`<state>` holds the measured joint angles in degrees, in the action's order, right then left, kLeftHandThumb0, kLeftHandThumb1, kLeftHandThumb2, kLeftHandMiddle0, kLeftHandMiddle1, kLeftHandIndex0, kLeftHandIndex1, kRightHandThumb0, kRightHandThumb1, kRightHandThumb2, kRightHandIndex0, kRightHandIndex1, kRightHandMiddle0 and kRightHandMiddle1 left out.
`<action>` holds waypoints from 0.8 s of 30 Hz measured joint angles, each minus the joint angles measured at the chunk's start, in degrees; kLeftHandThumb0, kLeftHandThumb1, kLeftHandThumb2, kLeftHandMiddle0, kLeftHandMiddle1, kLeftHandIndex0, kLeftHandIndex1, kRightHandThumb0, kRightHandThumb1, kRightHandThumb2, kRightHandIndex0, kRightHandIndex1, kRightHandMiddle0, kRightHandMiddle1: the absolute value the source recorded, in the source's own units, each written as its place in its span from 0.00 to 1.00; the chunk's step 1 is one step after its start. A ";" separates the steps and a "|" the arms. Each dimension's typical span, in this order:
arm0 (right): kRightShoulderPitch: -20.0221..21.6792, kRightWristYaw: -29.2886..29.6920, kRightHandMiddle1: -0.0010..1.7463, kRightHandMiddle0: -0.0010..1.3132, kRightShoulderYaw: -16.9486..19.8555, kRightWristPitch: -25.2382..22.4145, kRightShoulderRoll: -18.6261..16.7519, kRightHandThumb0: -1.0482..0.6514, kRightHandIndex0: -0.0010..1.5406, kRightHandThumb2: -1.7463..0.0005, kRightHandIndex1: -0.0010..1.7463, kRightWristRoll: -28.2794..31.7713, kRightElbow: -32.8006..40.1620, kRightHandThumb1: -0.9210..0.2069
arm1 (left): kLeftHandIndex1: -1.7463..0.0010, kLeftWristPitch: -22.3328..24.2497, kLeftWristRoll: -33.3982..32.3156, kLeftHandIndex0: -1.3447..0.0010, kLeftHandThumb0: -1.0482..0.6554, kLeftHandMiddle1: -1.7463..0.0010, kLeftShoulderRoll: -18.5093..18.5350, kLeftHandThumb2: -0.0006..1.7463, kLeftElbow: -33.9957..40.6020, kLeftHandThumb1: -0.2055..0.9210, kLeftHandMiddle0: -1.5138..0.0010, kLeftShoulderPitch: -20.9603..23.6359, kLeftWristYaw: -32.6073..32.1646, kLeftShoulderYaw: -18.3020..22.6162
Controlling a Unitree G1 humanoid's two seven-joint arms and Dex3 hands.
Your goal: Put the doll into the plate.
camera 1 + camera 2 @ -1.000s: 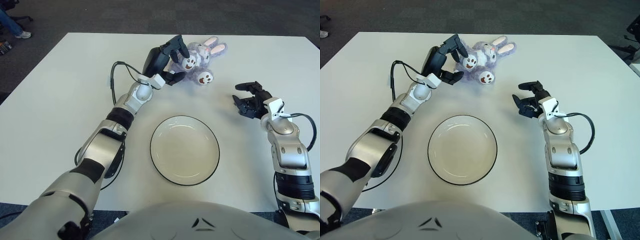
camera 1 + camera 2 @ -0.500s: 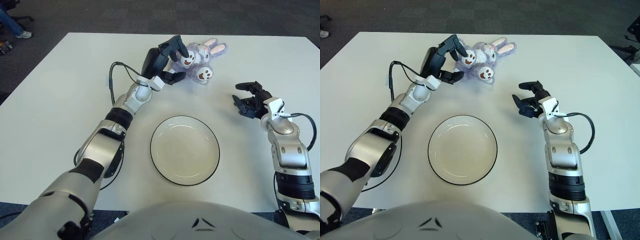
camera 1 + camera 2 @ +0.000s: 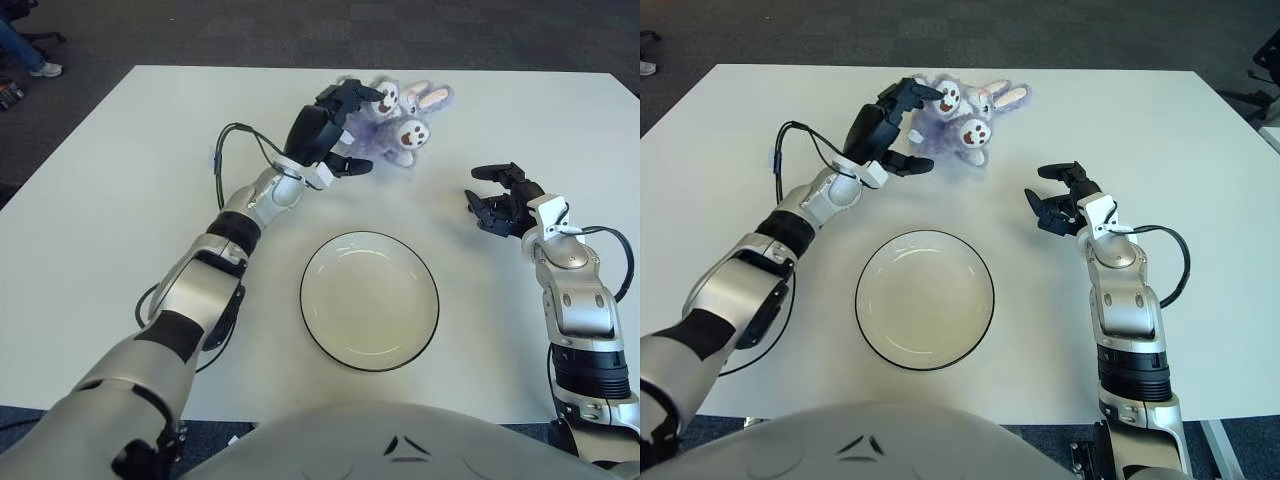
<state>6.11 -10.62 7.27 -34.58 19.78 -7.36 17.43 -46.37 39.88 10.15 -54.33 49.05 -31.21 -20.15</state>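
Your left hand [image 3: 335, 130] was opening at the purple bunny doll [image 3: 395, 122] at the far side of the table [image 3: 120, 200], well beyond the empty plate [image 3: 369, 300]. Your right hand [image 3: 500, 205] hung idle right of the plate, fingers loosely spread, grasping nothing.

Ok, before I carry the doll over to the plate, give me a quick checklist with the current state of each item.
1. Left hand at the doll: ok, its fingers are opening at the doll's near side.
2. Grip firm enough to lift: no; the hand is opening.
3. Doll lifted off the table: no.
4. Plate ready: ok, nothing in it, nearer the robot than the doll.
5. Path from doll to plate: ok, only bare table between them.
6. Right hand out of the way: ok, it shows to the right of the plate, holding nothing.
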 measured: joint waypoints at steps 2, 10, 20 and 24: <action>-0.01 0.00 0.59 0.00 0.01 0.02 0.00 0.29 0.22 0.54 0.60 0.02 0.00 0.23 | 0.66 0.88 1.16 1.00 0.19 0.73 0.11 0.43 -0.35 0.60 0.89 0.37 -1.58 -0.50; -0.02 -0.02 0.56 0.00 0.16 0.05 -0.15 0.31 0.25 0.54 0.62 0.35 0.00 0.23 | 0.69 2.67 2.92 1.00 0.20 0.78 0.24 0.44 -2.87 0.56 0.90 1.62 -4.82 -2.35; -0.04 -0.02 0.53 0.00 0.22 0.05 -0.20 0.32 0.26 0.53 0.63 1.31 0.00 0.24 | 0.68 4.13 3.54 1.00 0.24 0.79 0.20 0.48 -5.81 0.49 0.89 3.30 -5.99 -3.99; -0.04 -0.03 0.52 0.00 0.22 0.05 -0.19 0.32 0.26 0.53 0.63 1.36 0.00 0.25 | 0.69 4.84 3.72 1.00 0.24 0.80 0.17 0.49 -6.92 0.49 0.90 3.98 -7.18 -4.80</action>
<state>6.07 -10.64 7.49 -34.53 19.59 -6.01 17.43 -41.53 43.60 10.32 -61.25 53.03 -38.38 -24.94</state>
